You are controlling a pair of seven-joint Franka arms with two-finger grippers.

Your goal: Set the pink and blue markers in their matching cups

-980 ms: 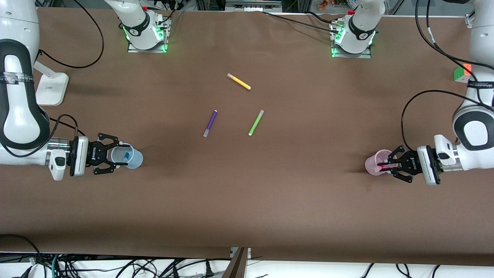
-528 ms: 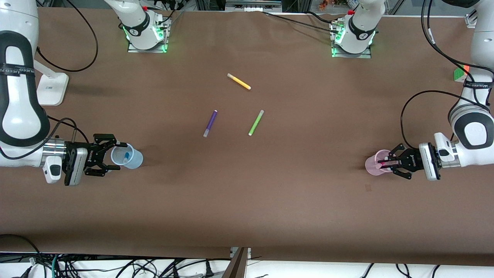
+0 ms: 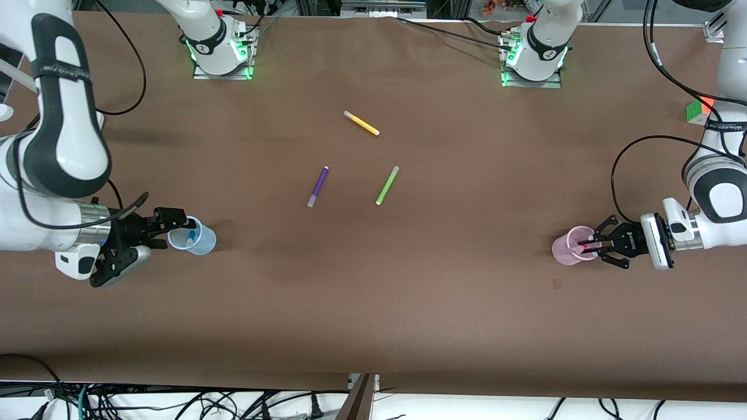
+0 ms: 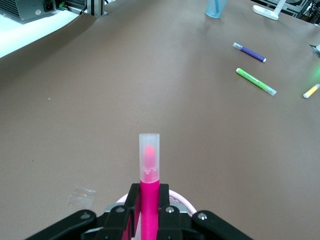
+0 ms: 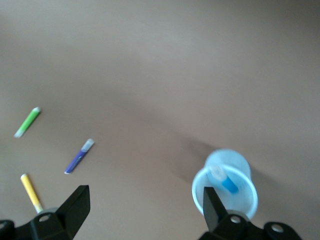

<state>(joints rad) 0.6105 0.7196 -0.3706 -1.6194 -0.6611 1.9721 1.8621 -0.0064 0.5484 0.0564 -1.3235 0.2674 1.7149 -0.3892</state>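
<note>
The pink marker [image 4: 149, 185] stands upright between the fingers of my left gripper [image 4: 149, 210], which is shut on it. It is over the mouth of the pink cup [image 4: 182, 200], and its lower end is hidden. In the front view the left gripper [image 3: 589, 246] is at the pink cup [image 3: 565, 249], toward the left arm's end of the table. The blue marker [image 3: 191, 236] leans inside the blue cup [image 3: 207, 240]. My right gripper [image 3: 169, 230] is open beside that cup and holds nothing. The right wrist view shows the blue cup [image 5: 200, 192] next to one finger [image 5: 212, 207], with the blue marker [image 5: 226, 182] in it.
Three loose markers lie mid-table: yellow [image 3: 361, 123] nearest the bases, then purple [image 3: 318, 186] and lime-green [image 3: 387, 185] side by side. A coloured cube [image 3: 698, 109] sits at the table edge by the left arm. Cables run along the bases' edge.
The right gripper opened wider, tilted and drew back from the blue cup, leaving the blue marker inside. The left gripper stayed shut on the pink marker at the pink cup.
</note>
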